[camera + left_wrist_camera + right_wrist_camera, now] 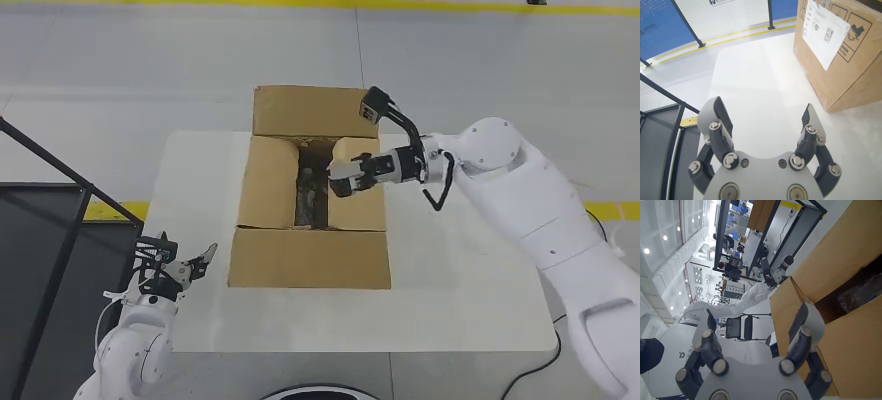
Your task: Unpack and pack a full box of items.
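The right pincer [756, 311], spread wide and empty, hangs over the right side flap of the cardboard box [310, 258], one finger [806, 317] just beside a flap's edge. The box sits mid-counter [200, 190], its far and near flaps folded outward. Dark contents [312, 185] show in the slot, too dim to identify. The left pincer [763, 106], likewise wide open and holding nothing, hovers above the counter near the box's side with the white label [825, 32], not touching it.
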You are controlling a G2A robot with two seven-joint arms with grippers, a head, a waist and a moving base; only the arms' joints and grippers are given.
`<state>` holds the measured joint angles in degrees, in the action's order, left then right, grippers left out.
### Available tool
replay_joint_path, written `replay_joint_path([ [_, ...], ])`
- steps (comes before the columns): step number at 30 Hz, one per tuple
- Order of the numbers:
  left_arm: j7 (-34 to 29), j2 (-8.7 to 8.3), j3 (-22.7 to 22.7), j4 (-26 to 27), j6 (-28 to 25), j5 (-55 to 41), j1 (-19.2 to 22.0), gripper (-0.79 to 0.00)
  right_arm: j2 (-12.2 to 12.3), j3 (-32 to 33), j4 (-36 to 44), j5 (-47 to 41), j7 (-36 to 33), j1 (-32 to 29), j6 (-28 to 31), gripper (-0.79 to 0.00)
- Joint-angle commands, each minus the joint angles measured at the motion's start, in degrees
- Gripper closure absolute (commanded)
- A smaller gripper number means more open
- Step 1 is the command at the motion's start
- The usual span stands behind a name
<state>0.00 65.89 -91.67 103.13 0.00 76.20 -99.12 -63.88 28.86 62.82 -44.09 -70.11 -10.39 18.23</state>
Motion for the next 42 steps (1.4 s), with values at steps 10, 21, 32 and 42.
replay_joint_path([
  [10, 0.0, 0.0, 0.0, 0.0, 0.0, 0.0, 0.0, -0.785, -1.8, -1.4, 0.9, 4.8, 11.9, -1.0, -8.5, -0.785],
  [21, 0.0, 0.0, 0.0, 0.0, 0.0, 0.0, 0.0, -0.785, -8.6, -5.4, -6.7, 3.4, 19.2, 0.3, -21.9, -0.785],
  [32, 0.0, 0.0, 0.0, 0.0, 0.0, 0.0, 0.0, -0.785, -10.2, -6.5, -7.4, 6.1, 21.0, -0.3, -21.2, -0.785],
  [42, 0.0, 0.0, 0.0, 0.0, 0.0, 0.0, 0.0, -0.785, -12.6, -6.6, -8.6, 11.0, 23.9, -0.8, -24.8, -0.785],
])
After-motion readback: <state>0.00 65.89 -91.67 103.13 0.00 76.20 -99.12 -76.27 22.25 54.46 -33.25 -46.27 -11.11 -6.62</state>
